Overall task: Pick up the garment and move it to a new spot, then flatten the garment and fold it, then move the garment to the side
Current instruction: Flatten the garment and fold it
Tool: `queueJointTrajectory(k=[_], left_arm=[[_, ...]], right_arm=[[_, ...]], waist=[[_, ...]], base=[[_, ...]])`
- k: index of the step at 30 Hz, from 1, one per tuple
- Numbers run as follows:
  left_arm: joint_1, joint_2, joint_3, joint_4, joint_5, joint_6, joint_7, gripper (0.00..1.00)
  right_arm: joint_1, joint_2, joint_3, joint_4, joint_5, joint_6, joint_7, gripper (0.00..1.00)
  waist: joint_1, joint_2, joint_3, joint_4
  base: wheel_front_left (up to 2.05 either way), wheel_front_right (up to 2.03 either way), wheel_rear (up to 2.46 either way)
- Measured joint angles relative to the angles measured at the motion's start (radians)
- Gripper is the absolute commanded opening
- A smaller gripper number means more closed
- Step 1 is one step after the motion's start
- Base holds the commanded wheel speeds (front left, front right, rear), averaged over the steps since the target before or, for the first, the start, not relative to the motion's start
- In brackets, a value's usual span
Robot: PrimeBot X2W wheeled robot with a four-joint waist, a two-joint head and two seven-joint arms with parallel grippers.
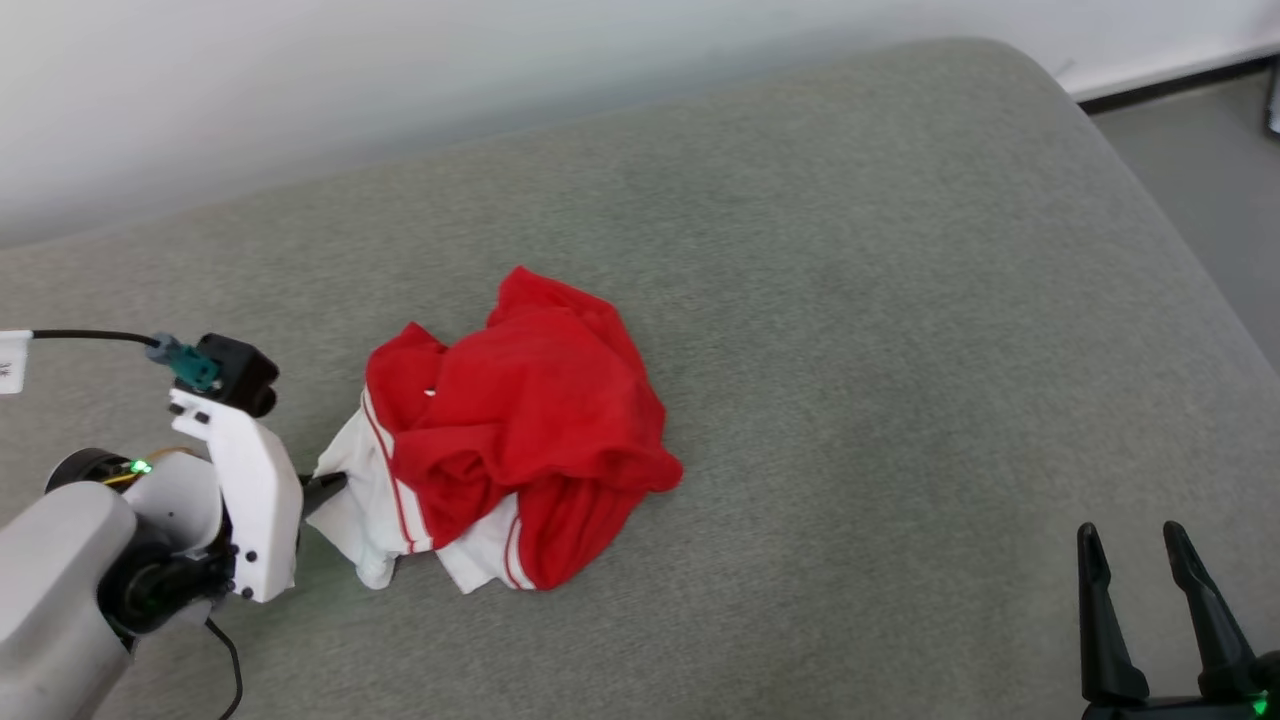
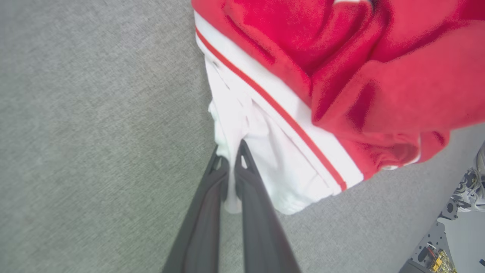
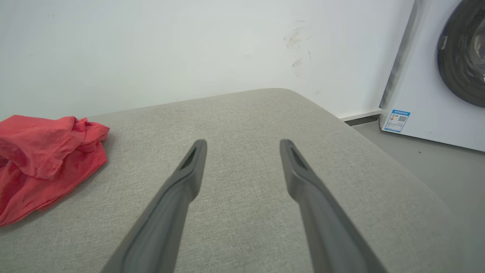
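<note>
A crumpled red garment (image 1: 520, 400) with a white hem lies heaped on a grey table top. The left gripper (image 2: 230, 149) has its fingers pinched together on a fold of the white hem, with the red bulk just beyond their tips. The right gripper (image 3: 242, 144) is empty, its fingers spread wide and the heap well off to their left. The cloth looks light, soft and limp. It would likely sag if lifted, so the white hem seems a sound hold.
</note>
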Motion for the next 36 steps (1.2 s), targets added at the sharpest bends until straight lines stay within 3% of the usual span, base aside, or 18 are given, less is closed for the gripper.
queueJointTrajectory(k=[10,16,19,20,22,27,31,36], left_arm=[[0.071,0.095,0.042,0.089,-0.089,0.012,-0.029,0.0],[0.155,0.108,0.044,0.209,-0.123,0.047,-0.044,0.0],[0.185,0.069,0.051,0.258,-0.158,0.062,-0.062,0.0],[0.185,0.055,0.052,0.264,-0.158,0.062,-0.079,0.15],[0.185,0.037,0.054,0.27,-0.157,0.061,-0.095,1.0],[0.141,0.032,0.041,0.229,-0.122,0.061,-0.081,1.0],[0.068,0.056,0.012,0.108,-0.06,0.071,-0.019,1.0],[-0.014,0.045,-0.002,-0.049,-0.041,0.096,0.068,1.0]], right_arm=[[0.004,0.0,-0.022,0.022,-0.025,0.0,0.0,1.0],[0.012,0.0,-0.024,0.032,-0.04,0.0,0.0,1.0],[0.016,0.0,-0.024,0.035,-0.043,0.0,0.0,1.0],[0.017,0.0,-0.025,0.036,-0.043,0.0,0.0,1.0],[0.022,0.0,-0.025,0.039,-0.043,0.0,0.0,1.0],[0.031,0.0,-0.029,0.042,-0.042,0.0,0.0,1.0],[0.046,0.0,-0.034,0.047,-0.038,0.0,0.0,1.0],[0.047,0.0,-0.03,0.049,-0.031,0.0,0.0,1.0]], waist=[[0.0,0.0,-0.055,0.128],[-0.0001,0.0,-0.092,0.164],[-0.0001,0.0,-0.102,0.168],[-0.0001,0.0,-0.104,0.169],[-0.0001,0.0,-0.108,0.17],[-0.0001,0.0,-0.118,0.178],[-0.0002,0.0,-0.128,0.186],[-0.0001,0.0,-0.132,0.18]], base=[[0.0,0.0,0.0],[0.0,0.0,0.0],[0.0,0.0,0.0],[0.0,0.0,0.0],[0.0,0.0,0.0],[0.0,0.0,0.0],[0.0,0.0,0.0],[0.0,0.0,0.0]])
